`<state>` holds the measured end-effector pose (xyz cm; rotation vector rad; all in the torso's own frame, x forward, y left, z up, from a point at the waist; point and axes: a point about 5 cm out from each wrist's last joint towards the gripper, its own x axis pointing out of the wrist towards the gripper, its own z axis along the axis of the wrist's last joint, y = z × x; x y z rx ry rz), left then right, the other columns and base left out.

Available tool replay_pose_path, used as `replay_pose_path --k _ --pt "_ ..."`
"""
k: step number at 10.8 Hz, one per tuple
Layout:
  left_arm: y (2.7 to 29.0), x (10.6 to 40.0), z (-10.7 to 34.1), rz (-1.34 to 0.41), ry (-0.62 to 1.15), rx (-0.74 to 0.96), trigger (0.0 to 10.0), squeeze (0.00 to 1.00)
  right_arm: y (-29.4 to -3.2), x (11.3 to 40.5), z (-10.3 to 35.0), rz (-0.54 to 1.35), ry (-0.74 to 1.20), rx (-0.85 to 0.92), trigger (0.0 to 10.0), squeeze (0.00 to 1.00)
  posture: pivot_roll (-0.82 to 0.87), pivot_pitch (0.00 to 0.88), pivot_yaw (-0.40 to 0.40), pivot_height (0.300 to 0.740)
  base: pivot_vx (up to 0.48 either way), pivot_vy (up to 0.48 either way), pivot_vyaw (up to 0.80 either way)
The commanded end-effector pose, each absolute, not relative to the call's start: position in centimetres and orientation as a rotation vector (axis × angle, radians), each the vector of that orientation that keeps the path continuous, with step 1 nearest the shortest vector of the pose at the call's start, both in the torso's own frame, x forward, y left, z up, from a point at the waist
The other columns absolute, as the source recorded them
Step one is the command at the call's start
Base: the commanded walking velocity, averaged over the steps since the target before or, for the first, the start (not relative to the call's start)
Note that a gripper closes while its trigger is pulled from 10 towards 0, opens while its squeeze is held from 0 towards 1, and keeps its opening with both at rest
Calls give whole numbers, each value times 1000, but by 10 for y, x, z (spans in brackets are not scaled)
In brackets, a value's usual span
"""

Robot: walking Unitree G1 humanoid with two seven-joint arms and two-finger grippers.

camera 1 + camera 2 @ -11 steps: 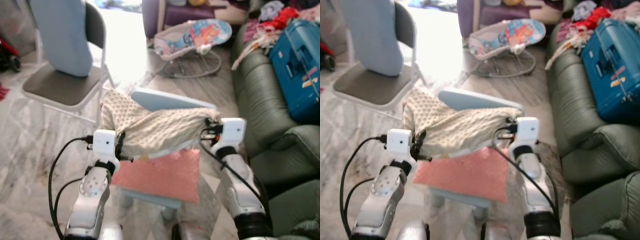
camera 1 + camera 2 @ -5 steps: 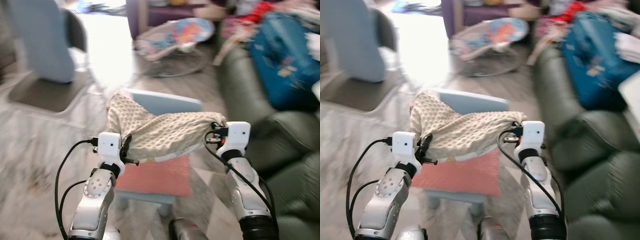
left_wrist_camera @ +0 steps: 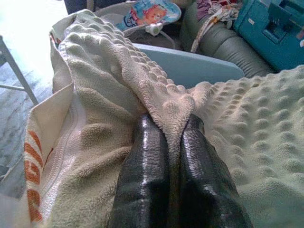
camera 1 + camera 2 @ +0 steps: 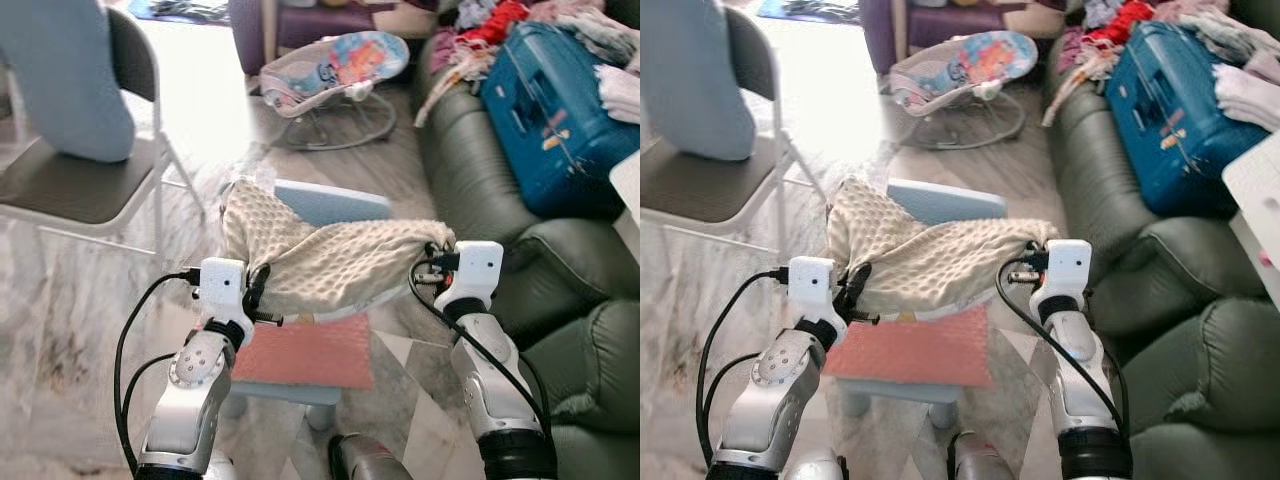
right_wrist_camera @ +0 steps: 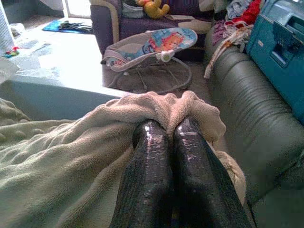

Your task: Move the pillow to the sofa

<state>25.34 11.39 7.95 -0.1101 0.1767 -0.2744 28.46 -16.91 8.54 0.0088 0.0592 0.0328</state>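
Since a second ago we turned toward the green sofa, our left gripper and right gripper still pinching the cream pillow above the blue stool.

We see the pillow, bumpy matt fleece cloth; glossy black fingers pinch it. Beside it the sofa looks like smooth green leather, the case like hard plastic.

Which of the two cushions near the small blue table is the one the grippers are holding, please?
The cream bobbled pillow: the left gripper and right gripper each pinch one end, jaws shut. The pink cushion lies untouched beneath it.
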Motion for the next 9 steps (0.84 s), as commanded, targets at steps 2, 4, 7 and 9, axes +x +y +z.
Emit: replay_pose_path --k 2,4,7,9 --pt "106 254 85 -320 159 -130 10000 0 -169 284 83 34 67 -5 10000 0 -31 108 -51 740 -304 0 0" --pt "106 255 86 -321 159 -131 10000 0 -168 284 82 35 70 -4 10000 0 -31 106 -52 740 -354 0 0" --pt "105 255 86 -321 159 -131 10000 0 -169 285 82 37 72 -5 10000 0 -30 105 -54 740 -336 0 0" --pt "105 255 85 -318 165 -130 10000 0 -168 285 82 41 76 -5 10000 0 -34 104 -54 740 -336 0 0"
